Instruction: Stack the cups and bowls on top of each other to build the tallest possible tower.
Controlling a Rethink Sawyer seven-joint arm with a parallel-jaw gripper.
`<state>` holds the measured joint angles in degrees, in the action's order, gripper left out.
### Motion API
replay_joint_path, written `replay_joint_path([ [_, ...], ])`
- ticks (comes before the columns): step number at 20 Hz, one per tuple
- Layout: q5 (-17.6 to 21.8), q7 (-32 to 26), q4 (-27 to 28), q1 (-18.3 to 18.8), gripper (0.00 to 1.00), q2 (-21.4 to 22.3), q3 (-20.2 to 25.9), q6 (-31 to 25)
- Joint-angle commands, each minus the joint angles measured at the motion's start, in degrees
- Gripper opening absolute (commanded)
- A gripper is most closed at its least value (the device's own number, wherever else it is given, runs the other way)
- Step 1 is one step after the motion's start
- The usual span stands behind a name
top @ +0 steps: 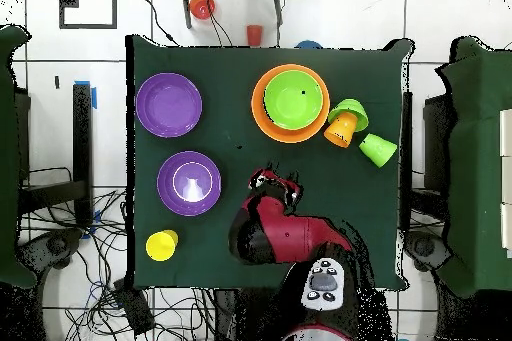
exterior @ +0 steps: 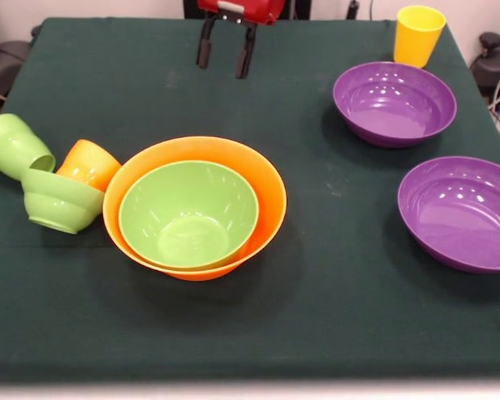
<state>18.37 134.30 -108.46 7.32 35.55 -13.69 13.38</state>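
Bench [exterior: 333, 275]: dark green cloth, carrying all items.

Tower [exterior: 194, 207]: medium green bowl [exterior: 188, 213] nested upright inside the large orange bowl [exterior: 267, 187], left of centre in the front view.

Small green bowl [exterior: 60, 200]: tipped on its side, just left of the orange bowl.

Orange cup [exterior: 88, 164]: lying tilted between the small green bowl and the orange bowl, touching both.

Green cup [exterior: 15, 146]: on its side at the bench's left edge, against the small bowl.

Purple bowls: two, upright, side by side on the right; one farther [exterior: 393, 103], one nearer [exterior: 462, 212], apart from each other.

Yellow cup [exterior: 417, 35]: upright at the far right corner, just behind the farther purple bowl.

Gripper [exterior: 226, 48]: hanging above the middle of the bench, jaws spread apart, holding nothing.
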Motion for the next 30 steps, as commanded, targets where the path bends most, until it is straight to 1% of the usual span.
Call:
replay_joint_path([
  [1, -0.3, 5.6, -4.0, 0.4, 1.00, 2.5, 9.1, -6.7],
  [2, -0.5, 5.6, -3.8, 0.0, 1.00, 2.2, 8.8, -6.5],
  [7, -2.7, 5.3, -1.6, -5.2, 1.00, -1.6, 4.0, -5.4],
  [10, -4.1, 5.8, -1.1, -7.5, 1.00, -2.5, 2.6, -5.0],
  [13, -6.4, 6.4, -0.2, -10.0, 1.00, -2.8, 1.6, -6.2],
  [17, -8.9, 6.1, 1.1, -12.2, 1.00, -3.0, 0.9, -7.9],
  [23, -12.5, 5.7, 2.4, -14.9, 1.00, -4.6, -0.3, -8.1],
  [26, -13.8, 5.5, 3.0, -15.5, 1.00, -5.3, -0.5, -8.0],
  [30, -15.4, 5.6, 3.7, -15.9, 1.00, -7.1, -0.6, -6.2],
])
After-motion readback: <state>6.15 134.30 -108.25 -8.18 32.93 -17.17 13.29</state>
